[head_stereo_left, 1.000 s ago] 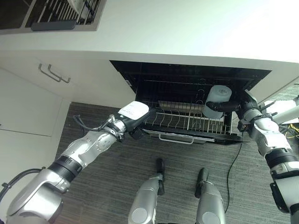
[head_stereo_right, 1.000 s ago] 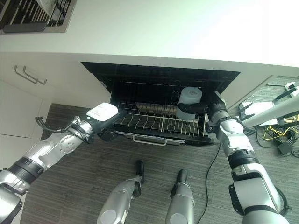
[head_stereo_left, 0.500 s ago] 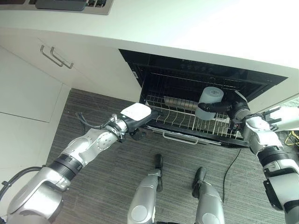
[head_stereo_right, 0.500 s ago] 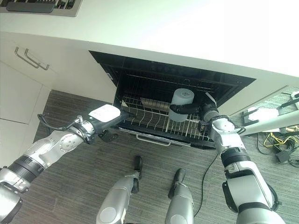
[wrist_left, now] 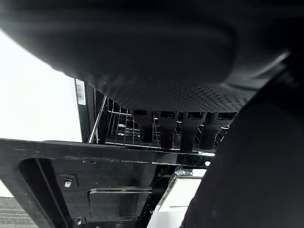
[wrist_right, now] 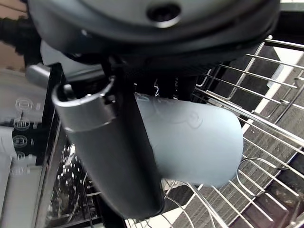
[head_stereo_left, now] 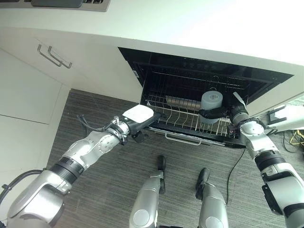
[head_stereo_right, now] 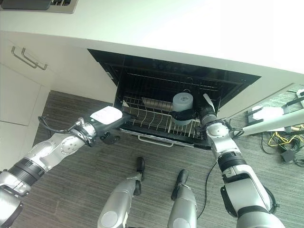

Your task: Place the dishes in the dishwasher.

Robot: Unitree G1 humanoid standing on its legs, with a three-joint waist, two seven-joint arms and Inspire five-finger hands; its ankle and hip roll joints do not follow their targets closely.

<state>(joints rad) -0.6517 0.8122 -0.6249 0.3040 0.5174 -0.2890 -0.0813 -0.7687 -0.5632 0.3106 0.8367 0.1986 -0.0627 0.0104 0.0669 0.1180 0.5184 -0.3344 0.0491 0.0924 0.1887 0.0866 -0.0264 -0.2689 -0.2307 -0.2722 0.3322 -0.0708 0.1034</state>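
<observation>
My left hand (head_stereo_left: 142, 124) rests straight-fingered on the front edge of the pulled-out rack (head_stereo_left: 183, 122), steadying it. Farther in, my right hand (head_stereo_right: 186, 114) is curled round the pale cup (head_stereo_right: 182, 104), just over the rack's right-hand tines. I judge it best to lower slowly, seat the cup between tines, and release only once it sits stable inside the dishwasher (head_stereo_left: 199, 80).

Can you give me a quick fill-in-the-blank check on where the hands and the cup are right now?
1. The right hand is shut on a pale grey ____.
2. The cup hangs over the dishwasher's wire ____.
3. The left hand rests at the ____ end of the rack.

Missing words: cup; rack; left
</observation>
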